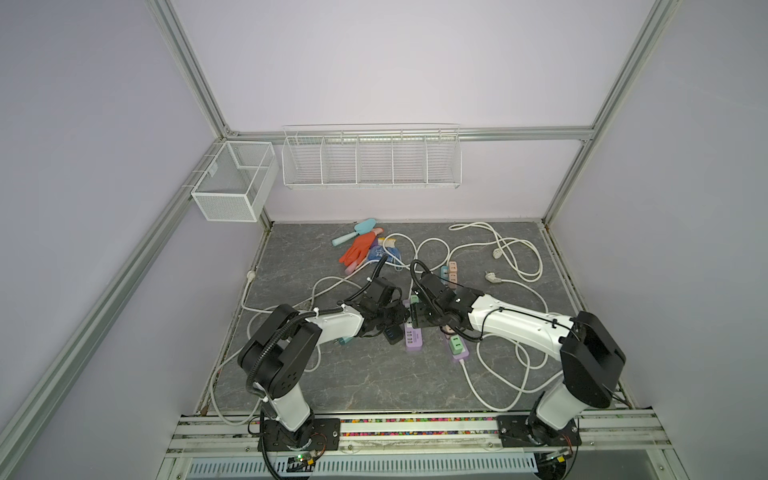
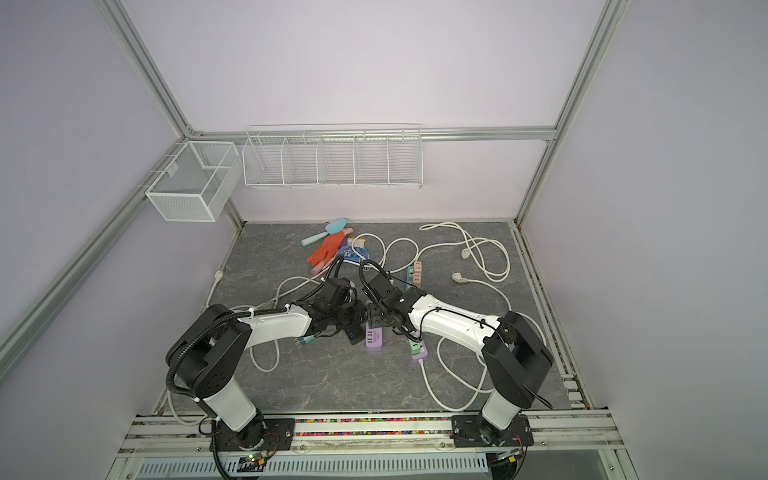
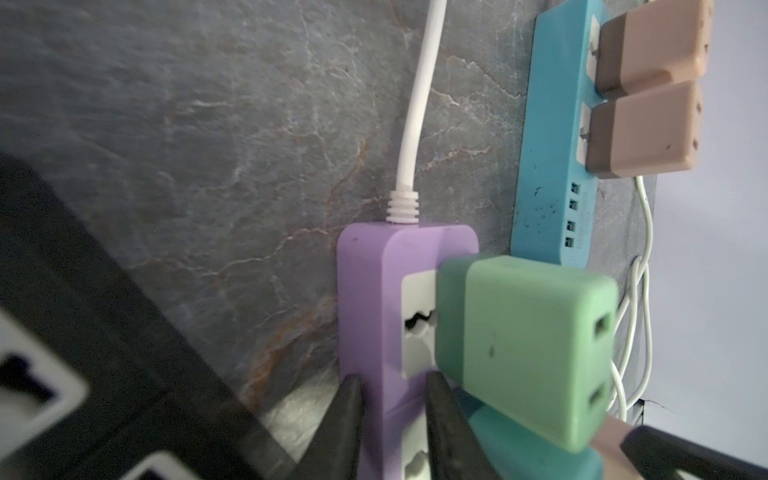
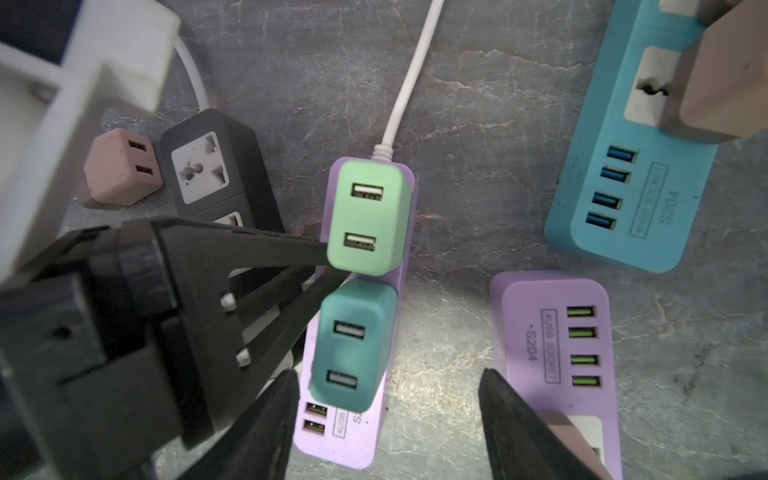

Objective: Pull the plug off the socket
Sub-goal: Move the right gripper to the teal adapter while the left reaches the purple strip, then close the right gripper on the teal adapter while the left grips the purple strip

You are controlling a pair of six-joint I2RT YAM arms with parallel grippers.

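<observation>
Left fingers (image 3: 347, 419) flank purple strip (image 3: 365, 282); green plug (image 3: 528, 345) stands upright, ports up

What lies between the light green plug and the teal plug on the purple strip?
One black finger of the left hand, its tip over the purple strip; the right wrist view shows it.

Pale lilac walls (image 1: 374, 62) are enclosing the cell inside an aluminium frame (image 1: 188, 75); a white wire rack (image 1: 372, 160) and mesh basket (image 1: 226, 203) are hanging above the far edge of the grey marbled surface (image 1: 374, 382).
</observation>
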